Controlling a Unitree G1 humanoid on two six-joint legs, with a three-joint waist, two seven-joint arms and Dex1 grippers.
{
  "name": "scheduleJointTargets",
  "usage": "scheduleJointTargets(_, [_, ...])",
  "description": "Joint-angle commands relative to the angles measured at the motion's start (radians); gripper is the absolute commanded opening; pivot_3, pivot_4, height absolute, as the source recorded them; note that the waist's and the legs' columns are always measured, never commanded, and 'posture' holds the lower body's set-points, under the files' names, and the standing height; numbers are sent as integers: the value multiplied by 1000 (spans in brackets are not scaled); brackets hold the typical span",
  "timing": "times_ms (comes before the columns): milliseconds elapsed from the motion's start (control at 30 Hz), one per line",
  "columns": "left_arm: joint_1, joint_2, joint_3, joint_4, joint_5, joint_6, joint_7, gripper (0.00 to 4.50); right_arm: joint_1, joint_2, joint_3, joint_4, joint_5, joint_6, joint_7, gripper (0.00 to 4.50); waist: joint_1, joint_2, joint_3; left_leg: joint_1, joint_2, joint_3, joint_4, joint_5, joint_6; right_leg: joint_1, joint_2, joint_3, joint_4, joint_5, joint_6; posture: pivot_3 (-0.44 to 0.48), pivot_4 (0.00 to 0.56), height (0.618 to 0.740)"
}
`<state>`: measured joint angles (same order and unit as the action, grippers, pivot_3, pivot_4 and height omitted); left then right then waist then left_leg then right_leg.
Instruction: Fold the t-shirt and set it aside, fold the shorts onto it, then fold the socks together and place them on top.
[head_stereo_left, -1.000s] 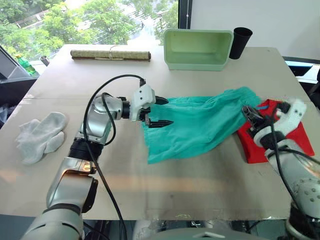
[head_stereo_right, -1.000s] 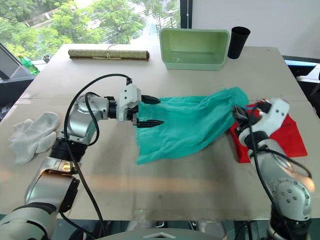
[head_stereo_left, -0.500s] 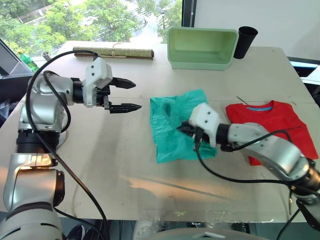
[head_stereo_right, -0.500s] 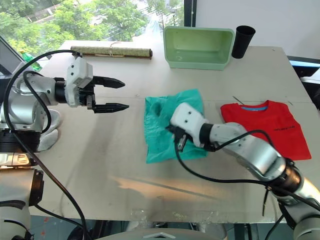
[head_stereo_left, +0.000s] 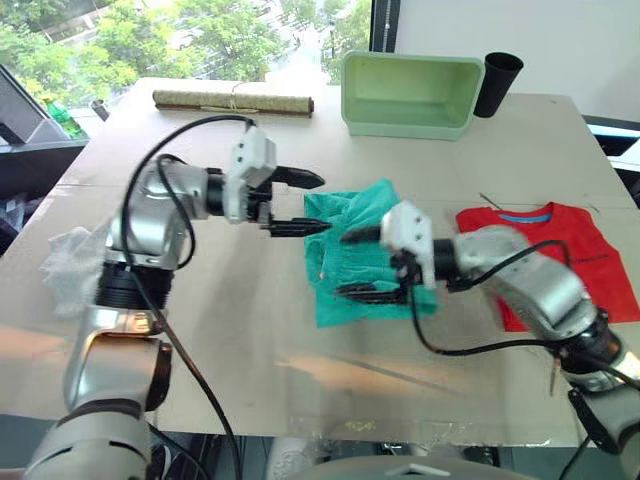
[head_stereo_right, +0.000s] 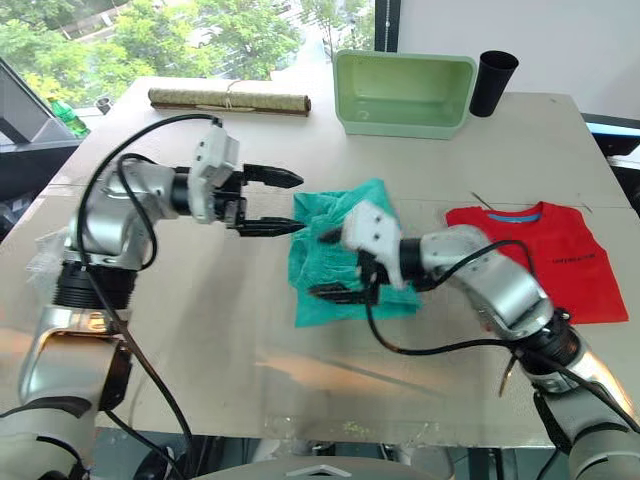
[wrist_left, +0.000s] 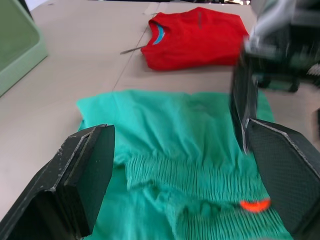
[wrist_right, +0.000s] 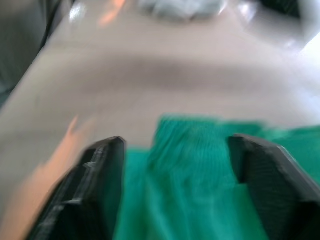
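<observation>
Since half a second earlier your left gripper (head_stereo_right: 298, 203) swung back to the shorts' (wrist_left: 190, 165) edge, fingers spread; your right gripper (head_stereo_right: 322, 264) also gaped over that soft teal fabric with ribbed waistband and orange tag. Your red t-shirt (head_stereo_right: 545, 260) lay folded, well apart

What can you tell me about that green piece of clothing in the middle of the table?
The teal green soft fabric shorts lie folded into a rumpled, roughly rectangular bundle on the beige table. A gathered, ribbed waistband carries a small orange-red tag. Both open grippers, left and right, hover at it; the red t-shirt lies apart.
</observation>
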<state>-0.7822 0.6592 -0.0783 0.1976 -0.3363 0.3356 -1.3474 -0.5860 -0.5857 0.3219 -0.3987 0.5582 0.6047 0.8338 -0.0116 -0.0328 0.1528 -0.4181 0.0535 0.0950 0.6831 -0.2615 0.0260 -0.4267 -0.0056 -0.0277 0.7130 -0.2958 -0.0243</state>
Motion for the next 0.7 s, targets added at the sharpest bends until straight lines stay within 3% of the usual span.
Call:
scheduleJointTargets(33, [-8,-64,-68,10,102,-89,99,4500,75,-61,-243,-55,141,127,-59,4366,7,0,0,0,0,0,0,0,0,1,-1,-1,-1,0,0,0,150,735])
scheduleJointTargets(167, [19,-100,-151,142,239,-220,182,4500,165,-56,-354,7,156,182,-141,4366,0,0,0,3,-1,1,0,0,0,3,-1,-1,-1,0,0,0,150,735])
scheduleJointTargets(367, [61,-118,-198,270,316,-332,193,4500,191,16,-318,156,61,198,-227,4366,-9,0,0,4,1,1,-1,0,0,2,2,2,0,0,0,0,150,735])
scheduleJointTargets(700, [91,-155,-157,248,256,-265,197,4500,125,181,-283,338,84,363,-246,4366,-5,1,-1,4,1,1,-1,0,0,3,2,2,1,0,0,0,150,735])
